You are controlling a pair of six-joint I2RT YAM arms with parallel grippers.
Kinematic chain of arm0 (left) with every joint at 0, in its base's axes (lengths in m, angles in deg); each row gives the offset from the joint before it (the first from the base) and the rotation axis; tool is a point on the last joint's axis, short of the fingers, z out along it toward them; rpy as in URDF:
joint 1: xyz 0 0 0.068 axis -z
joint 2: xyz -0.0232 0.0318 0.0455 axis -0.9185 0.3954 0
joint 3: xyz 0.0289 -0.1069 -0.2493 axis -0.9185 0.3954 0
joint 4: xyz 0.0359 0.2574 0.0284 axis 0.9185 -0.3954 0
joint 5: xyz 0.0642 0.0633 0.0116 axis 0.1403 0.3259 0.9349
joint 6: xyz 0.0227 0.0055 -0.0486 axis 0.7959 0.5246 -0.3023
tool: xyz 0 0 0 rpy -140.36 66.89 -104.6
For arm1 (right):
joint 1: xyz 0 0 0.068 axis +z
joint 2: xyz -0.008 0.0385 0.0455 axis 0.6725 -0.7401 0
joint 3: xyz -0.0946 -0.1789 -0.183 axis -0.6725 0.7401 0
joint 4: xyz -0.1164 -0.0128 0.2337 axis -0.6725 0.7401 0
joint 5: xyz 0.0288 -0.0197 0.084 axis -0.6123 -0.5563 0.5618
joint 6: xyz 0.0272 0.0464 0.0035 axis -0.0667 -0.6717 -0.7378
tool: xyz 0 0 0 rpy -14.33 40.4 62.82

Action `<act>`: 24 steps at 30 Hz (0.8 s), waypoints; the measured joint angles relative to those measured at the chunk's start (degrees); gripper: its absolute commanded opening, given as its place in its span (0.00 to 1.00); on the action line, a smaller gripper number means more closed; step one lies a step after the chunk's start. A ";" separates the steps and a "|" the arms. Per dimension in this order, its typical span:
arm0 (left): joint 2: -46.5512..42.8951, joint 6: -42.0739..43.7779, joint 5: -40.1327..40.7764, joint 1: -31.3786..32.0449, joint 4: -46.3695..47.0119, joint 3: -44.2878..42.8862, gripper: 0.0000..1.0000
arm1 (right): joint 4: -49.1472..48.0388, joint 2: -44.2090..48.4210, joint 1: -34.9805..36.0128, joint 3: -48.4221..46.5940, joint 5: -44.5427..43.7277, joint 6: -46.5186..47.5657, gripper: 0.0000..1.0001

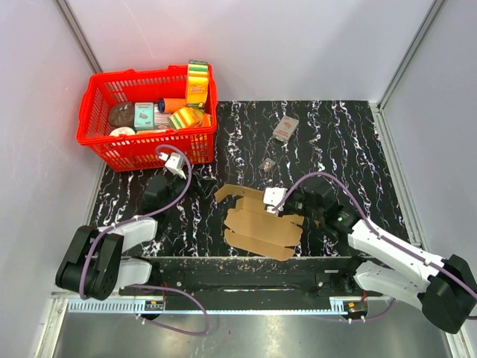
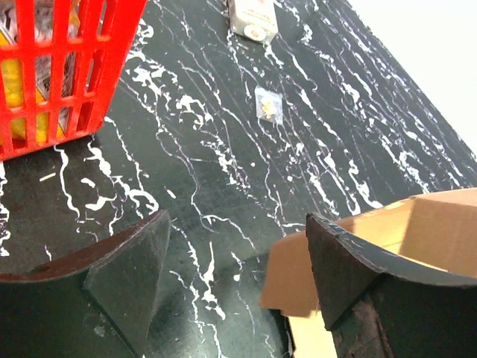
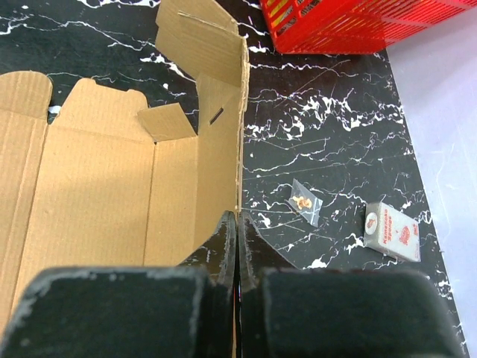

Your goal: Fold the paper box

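Observation:
The paper box is a flat brown cardboard sheet with flaps, lying in the middle of the black marble table. One side panel stands up on edge. My right gripper is shut on the upper edge of that raised panel, at the sheet's right side. My left gripper stands open low over the table, left of the sheet and close to the basket. Mostly bare table shows between its fingers. A flap of the box lies behind its right finger.
A red plastic basket with several groceries stands at the far left, also seen in both wrist views. A small grey-and-red packet and a tiny clear bag lie beyond the box.

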 measured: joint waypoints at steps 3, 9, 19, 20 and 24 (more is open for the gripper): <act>2.73 0.66 -2.03 -1.14 2.45 0.83 0.77 | 1.27 1.40 0.00 -0.02 0.94 0.04 0.00; 9.77 0.96 -6.19 -1.66 6.21 0.61 0.74 | 2.60 1.62 0.00 -0.31 2.05 0.33 0.00; 19.54 -0.04 -11.54 -1.66 10.38 -4.13 0.73 | 4.96 0.72 0.00 -1.73 3.98 1.09 0.00; 19.54 -0.02 -11.91 -1.66 10.45 -4.48 0.72 | 4.96 0.66 0.00 -1.86 4.22 1.09 0.00; 19.54 0.11 -13.79 -1.66 11.02 -5.01 0.72 | 4.94 -0.42 0.00 -2.38 5.01 1.09 0.00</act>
